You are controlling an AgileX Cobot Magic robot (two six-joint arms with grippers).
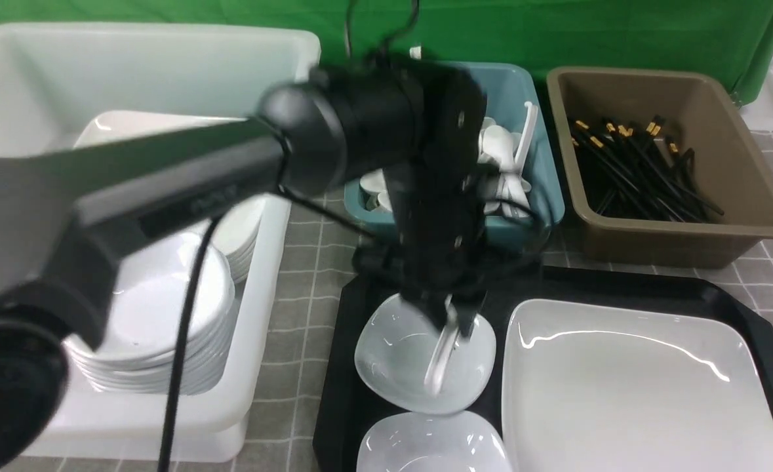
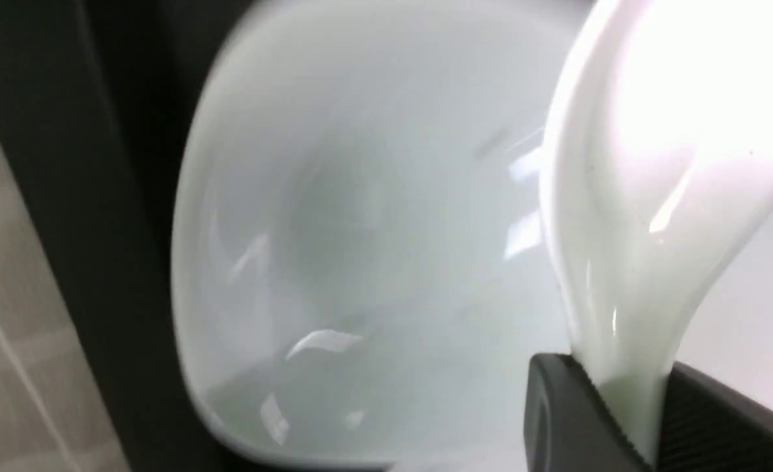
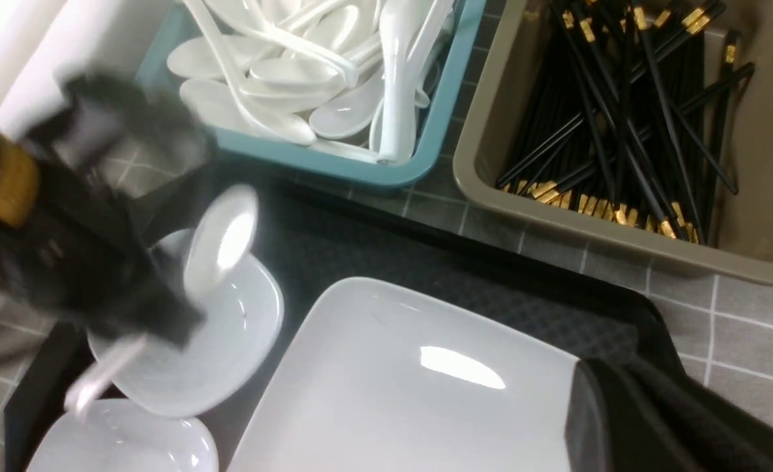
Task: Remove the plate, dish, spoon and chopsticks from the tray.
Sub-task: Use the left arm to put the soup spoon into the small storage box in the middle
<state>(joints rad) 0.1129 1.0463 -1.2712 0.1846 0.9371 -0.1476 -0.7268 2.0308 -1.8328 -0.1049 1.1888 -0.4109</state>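
My left gripper (image 1: 455, 316) is shut on the white spoon (image 1: 440, 357), holding it by the handle just above a small white dish (image 1: 393, 354) on the black tray (image 1: 543, 282). In the left wrist view the dark fingers (image 2: 570, 413) pinch the spoon (image 2: 635, 196) over the dish (image 2: 360, 229). The large square plate (image 1: 629, 387) fills the tray's right side. My right gripper (image 3: 612, 383) is shut and empty over the plate's (image 3: 393, 387) corner; it is outside the front view. The chopsticks do not show on the tray.
A second small dish (image 1: 432, 446) sits at the tray's near edge. Behind the tray stand a teal tub of spoons (image 1: 537, 170) and a brown tub of black sticks (image 1: 661, 164). A white bin with stacked dishes (image 1: 157, 308) is at the left.
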